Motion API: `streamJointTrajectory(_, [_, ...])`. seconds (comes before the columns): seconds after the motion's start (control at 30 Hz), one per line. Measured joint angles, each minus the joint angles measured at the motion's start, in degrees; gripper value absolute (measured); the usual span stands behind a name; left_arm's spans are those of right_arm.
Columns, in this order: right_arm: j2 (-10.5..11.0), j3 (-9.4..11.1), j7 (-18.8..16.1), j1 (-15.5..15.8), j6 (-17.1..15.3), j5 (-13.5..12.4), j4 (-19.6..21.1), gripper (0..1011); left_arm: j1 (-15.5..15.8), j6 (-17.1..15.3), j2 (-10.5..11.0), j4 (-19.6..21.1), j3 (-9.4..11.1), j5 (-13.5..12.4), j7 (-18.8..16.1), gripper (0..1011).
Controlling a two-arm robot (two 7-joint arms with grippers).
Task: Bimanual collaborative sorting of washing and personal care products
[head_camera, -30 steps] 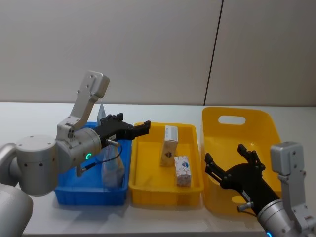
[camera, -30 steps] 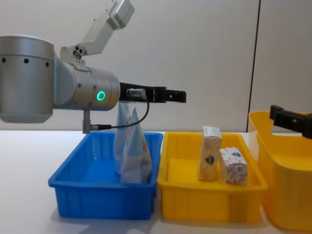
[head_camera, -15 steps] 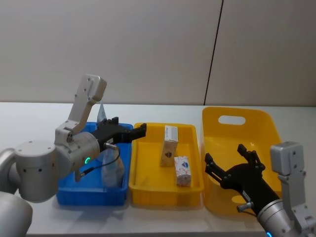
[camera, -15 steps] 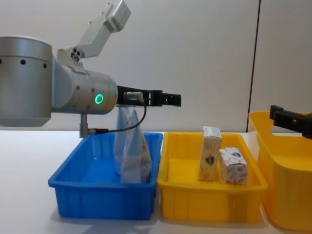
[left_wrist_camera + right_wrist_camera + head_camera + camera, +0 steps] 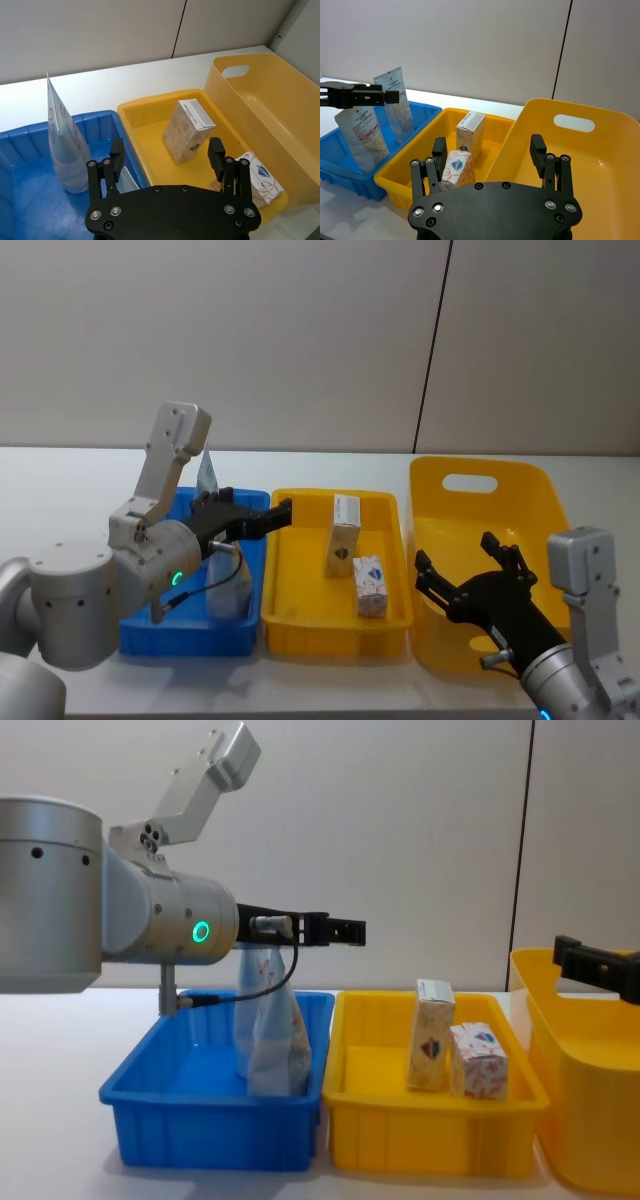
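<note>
Two cartons stand upright in the shallow yellow tray (image 5: 300, 625) at mid-table. One is a taller beige carton (image 5: 343, 532) with a white top and a small dark emblem. The other, just beside it at its 5 o'clock, is a squat white carton (image 5: 369, 585) patterned in red and blue.

At the tray's 9 o'clock sits the blue bin (image 5: 190, 635). In it a soft, pale blue-white pouch (image 5: 275, 1040) stands by the wall nearest the tray. A second whitish pouch, its flat sealed end up, rises at the first one's 11 o'clock.

The left gripper (image 5: 340, 930) hangs level above the seam between bin and tray, fingers spread wide and holding nothing.

At the tray's 3 o'clock, the right gripper (image 5: 460, 560) hovers over the large yellow bin (image 5: 540, 480), fingers likewise splayed wide and bare.
</note>
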State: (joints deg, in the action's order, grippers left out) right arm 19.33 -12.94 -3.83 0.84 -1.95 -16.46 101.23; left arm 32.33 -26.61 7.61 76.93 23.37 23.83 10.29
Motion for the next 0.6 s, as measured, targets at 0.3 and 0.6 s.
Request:
streamJointTrajectory(0.3, [0.0, 0.0, 0.0, 0.0, 0.0, 0.0, 0.0, 1003, -1.8, -2.3, -0.5, 2.6, -0.5, -0.3, -1.9, 1001])
streamJointTrajectory(0.6, [0.0, 0.0, 0.0, 0.0, 0.0, 0.0, 0.0, 1003, -3.8, -4.3, -1.1, 5.2, -1.2, -0.8, -4.5, 1001])
